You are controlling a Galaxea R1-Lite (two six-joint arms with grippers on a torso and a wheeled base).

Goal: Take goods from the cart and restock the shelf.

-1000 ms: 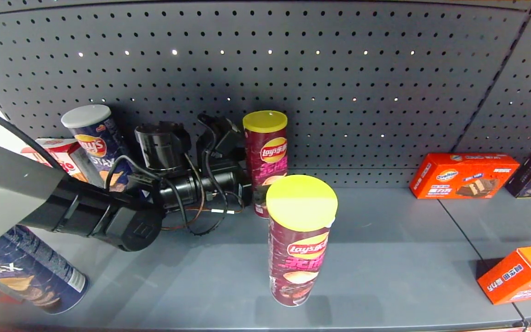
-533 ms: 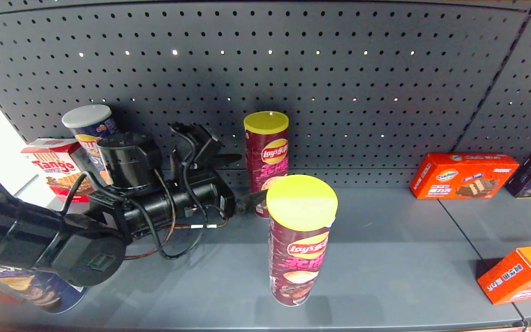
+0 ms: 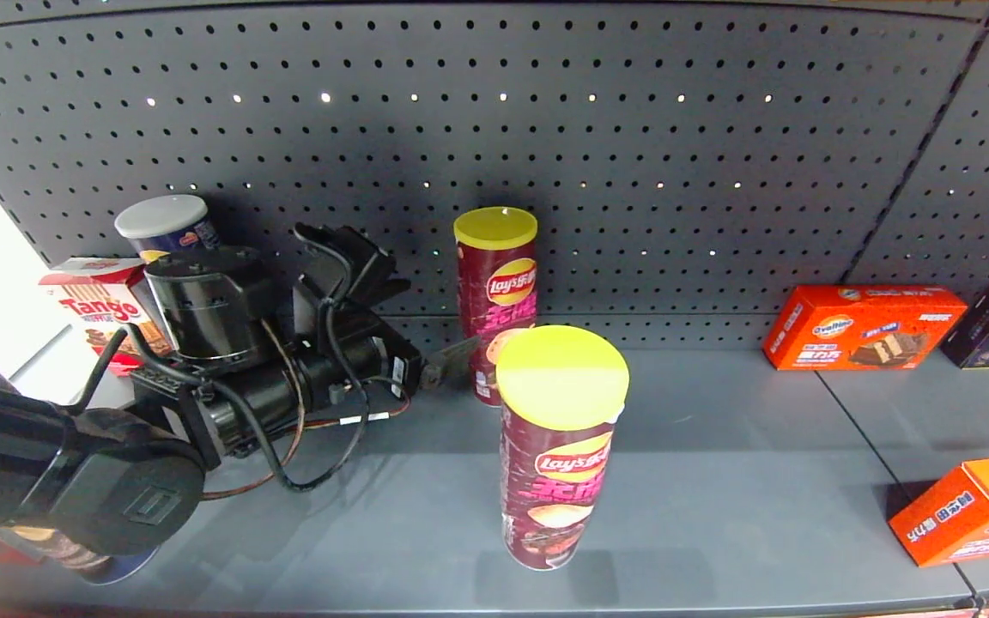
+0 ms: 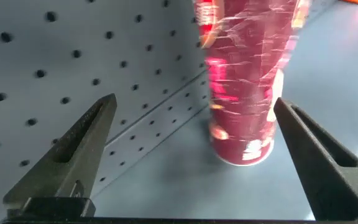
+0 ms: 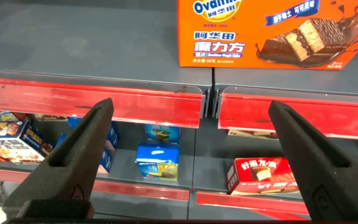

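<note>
Shop, prob. a supermarket aisle. Grey pegboard-backed shelf [image 3: 718, 481] w/ chip cans [image 3: 556, 446] & snack boxes [image 3: 864, 326]; red price rails [image 5: 154, 106] on lower shelves [image 5: 204, 163].

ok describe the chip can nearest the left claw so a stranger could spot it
Start at the grey pegboard behind the shelf. Two maroon, yellow-lidded cans stand upright mid-shelf; yours is the rear can, close to the pegboard, just beyond the open left claw. Its twin, the front can, stands nearer the edge.

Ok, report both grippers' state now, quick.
Left gripper: open, holding nothing; the rear chip can stands just ahead of it.
Right gripper: open, holding nothing.
</note>
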